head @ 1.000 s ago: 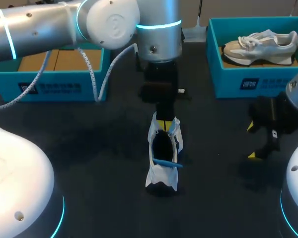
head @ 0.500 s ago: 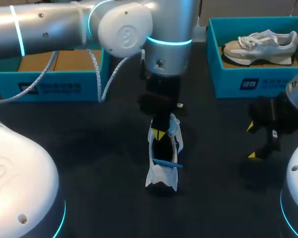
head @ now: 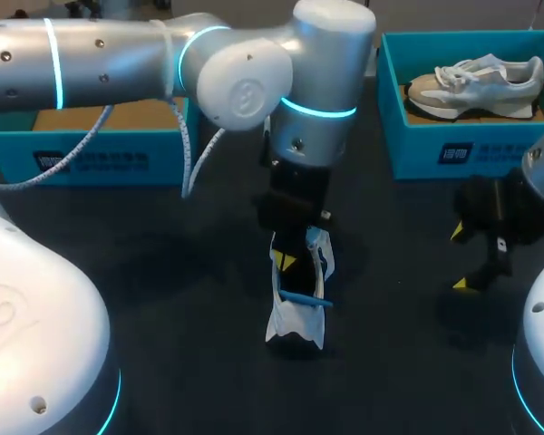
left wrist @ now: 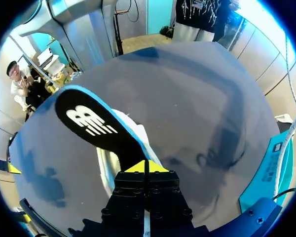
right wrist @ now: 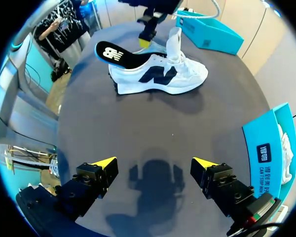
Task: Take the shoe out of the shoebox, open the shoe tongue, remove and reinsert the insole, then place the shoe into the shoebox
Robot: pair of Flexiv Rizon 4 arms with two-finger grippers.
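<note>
Since the earlier frames, the left arm (head: 163,54) has come down, and the left hand (head: 288,261) now hangs lower over the same part of the shoe. The shoe itself and the right hand (right wrist: 155,163) have kept their places.

The white shoe stands upright on its sole in the middle of the dark table (head: 163,299), with the heel toward the robot. Its tongue (right wrist: 175,42) stands up above the laces. The black insole (left wrist: 96,123), which has a blue rim, lies tilted on the shoe: its heel end sticks out above and behind the heel collar, and its front end goes down toward the opening. In the left wrist view the two yellow tips of the left hand are pressed together right at the narrow end of the insole, so it seems to pinch the insole there, though the contact itself is partly hidden by the fingers.

The right hand hovers low over bare table at the robot's right, well apart from the shoe. Its fingers are spread wide and nothing is between them.

Behind the shoe, at the far left of the table, stands the left shoebox (head: 100,156), teal, with brown cardboard showing inside. At the far right is the right shoebox (head: 453,149), also teal, and a second shoe (head: 476,82) in white and grey lies in it on its side.
</note>
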